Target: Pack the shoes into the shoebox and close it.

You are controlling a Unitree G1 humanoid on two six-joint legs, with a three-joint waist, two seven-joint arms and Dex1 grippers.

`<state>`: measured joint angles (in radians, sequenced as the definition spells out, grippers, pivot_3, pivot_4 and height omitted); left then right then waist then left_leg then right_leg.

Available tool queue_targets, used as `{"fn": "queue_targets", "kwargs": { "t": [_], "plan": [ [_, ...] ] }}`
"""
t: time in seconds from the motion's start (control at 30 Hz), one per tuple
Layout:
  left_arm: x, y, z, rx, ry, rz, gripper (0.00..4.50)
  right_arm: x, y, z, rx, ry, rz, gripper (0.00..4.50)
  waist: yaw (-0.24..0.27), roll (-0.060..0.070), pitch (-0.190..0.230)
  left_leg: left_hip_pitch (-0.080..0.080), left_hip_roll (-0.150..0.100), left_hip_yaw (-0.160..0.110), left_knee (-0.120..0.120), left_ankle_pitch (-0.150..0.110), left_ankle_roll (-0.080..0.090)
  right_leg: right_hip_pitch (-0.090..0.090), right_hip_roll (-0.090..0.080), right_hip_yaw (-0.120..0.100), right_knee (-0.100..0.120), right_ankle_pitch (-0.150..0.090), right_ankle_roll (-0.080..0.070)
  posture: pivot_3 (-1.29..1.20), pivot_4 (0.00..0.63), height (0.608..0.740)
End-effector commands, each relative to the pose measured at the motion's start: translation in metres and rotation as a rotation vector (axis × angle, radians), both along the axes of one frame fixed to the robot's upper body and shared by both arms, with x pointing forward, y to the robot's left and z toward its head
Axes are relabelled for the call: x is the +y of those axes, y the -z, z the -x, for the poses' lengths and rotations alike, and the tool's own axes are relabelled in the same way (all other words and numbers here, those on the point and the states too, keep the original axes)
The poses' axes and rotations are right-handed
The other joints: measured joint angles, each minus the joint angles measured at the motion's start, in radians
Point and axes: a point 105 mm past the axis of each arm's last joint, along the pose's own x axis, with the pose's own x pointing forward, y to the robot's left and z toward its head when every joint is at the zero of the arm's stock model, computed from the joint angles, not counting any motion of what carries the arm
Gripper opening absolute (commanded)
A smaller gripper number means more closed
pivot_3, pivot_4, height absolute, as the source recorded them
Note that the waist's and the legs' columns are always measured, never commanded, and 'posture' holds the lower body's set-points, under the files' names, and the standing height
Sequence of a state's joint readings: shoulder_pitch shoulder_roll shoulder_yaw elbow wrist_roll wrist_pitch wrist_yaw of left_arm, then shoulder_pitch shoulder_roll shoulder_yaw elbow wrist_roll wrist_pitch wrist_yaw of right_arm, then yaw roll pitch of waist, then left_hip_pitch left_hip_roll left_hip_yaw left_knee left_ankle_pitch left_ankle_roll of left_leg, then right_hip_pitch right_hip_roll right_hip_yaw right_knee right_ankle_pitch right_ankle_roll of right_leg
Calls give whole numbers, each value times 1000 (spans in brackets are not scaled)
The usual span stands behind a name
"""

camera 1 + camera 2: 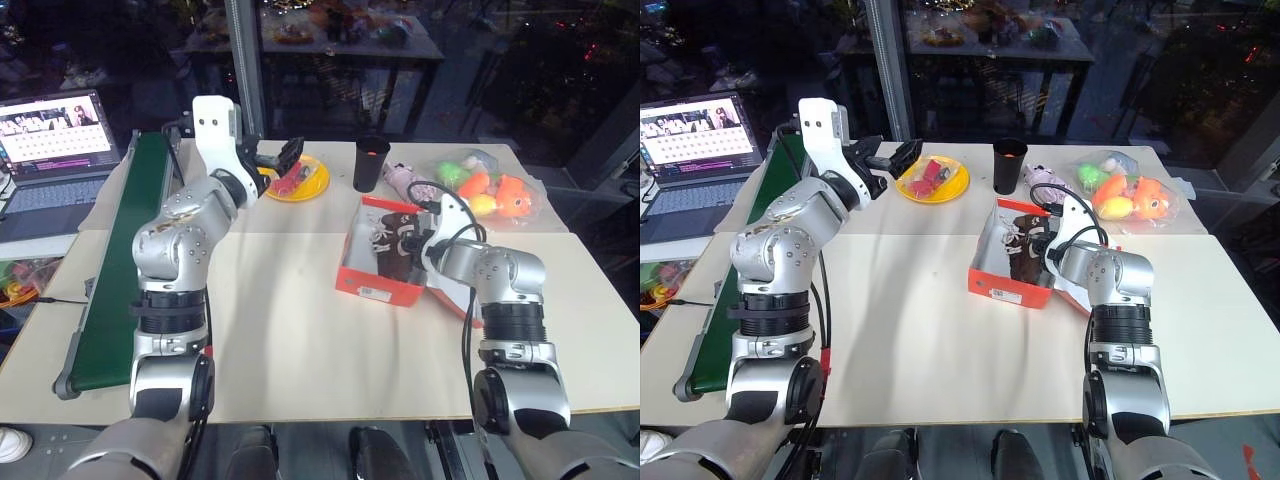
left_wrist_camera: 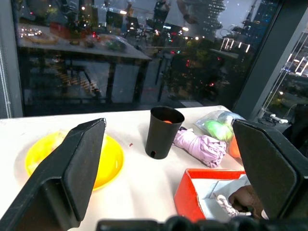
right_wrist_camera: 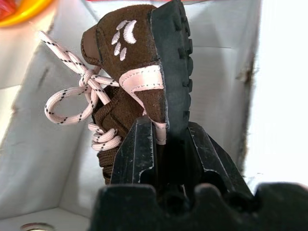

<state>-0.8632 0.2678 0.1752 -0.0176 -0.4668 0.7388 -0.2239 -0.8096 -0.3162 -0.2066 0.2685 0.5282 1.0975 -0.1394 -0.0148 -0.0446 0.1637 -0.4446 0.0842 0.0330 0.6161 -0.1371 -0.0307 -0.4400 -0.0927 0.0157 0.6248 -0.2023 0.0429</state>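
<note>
The right gripper (image 3: 166, 144) pinches a brown shoe (image 3: 139, 67) inside the shoebox (image 1: 375, 288). The left gripper (image 2: 173, 163) gapes wide, empty, above the table.

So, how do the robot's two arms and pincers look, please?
Both arms are silver-grey metal with black ribbed bands at the joints and white wrist covers. Black cables loop beside each arm. The left pincer and right pincer each have two matte black, broad, flat fingers.

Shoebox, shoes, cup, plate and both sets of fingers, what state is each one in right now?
Shoebox: lid open, shoes inside.
Shoe: held at its sole, inside the box.
Right fingers: shut on the shoe.
Left fingers: open, holding nothing.
Black cup: upright.
Yellow plate: holds red items.
</note>
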Motion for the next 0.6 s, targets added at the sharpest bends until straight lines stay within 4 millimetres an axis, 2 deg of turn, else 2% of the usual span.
{"fn": "queue_targets", "kwargs": {
  "t": [0.03, 0.07, 0.13, 0.33, 0.43, 0.47, 0.6],
  "plan": [
    [3, -15, 8, -63, -18, 9, 4500, -19, -13, 5, -8, 56, 41, 326, 1, 0, 0, 0, 0, 0, 0, 0, 0, 0, 0, 0, 0, 0, 0, 0, 150, 736],
    [4, -14, 8, -62, -25, 14, 4500, -22, -12, 6, -2, 64, 59, 326, 2, 0, 0, 0, 0, 0, 0, 0, 0, 0, 0, 0, 0, 0, 0, 0, 150, 736],
    [5, -12, 8, -59, -34, 22, 4500, -25, -8, 9, 23, 72, 74, 1320, 3, 0, 0, 0, 0, 0, 0, 0, 0, 0, 0, 0, 0, 0, 0, 0, 150, 736],
    [10, -9, 8, -53, -56, 25, 4500, -24, -18, 7, -14, 67, 145, 3165, 2, 0, 0, 0, 0, 0, 0, 0, 0, 0, 0, 0, 0, 0, 0, 0, 150, 736],
    [15, -8, 8, -46, -81, 15, 4500, -24, -27, 6, -49, 69, 163, 4296, 2, 0, 0, 0, 0, 0, 0, 0, 0, 0, 0, 0, 0, 0, 0, 0, 150, 736],
    [19, -6, 7, -41, -100, 8, 4500, -22, -33, 5, -75, 63, 170, 4477, 1, 0, 0, 0, 0, 0, 0, 0, 0, 0, 0, 0, 0, 0, 0, 0, 150, 736],
    [36, -1, 5, -26, -184, -46, 4500, -14, -61, 4, -172, 33, 206, 4477, -2, 0, 0, 0, 0, 0, 0, 0, 0, 0, 0, 0, 0, 0, 0, 0, 150, 736]
  ]
}}
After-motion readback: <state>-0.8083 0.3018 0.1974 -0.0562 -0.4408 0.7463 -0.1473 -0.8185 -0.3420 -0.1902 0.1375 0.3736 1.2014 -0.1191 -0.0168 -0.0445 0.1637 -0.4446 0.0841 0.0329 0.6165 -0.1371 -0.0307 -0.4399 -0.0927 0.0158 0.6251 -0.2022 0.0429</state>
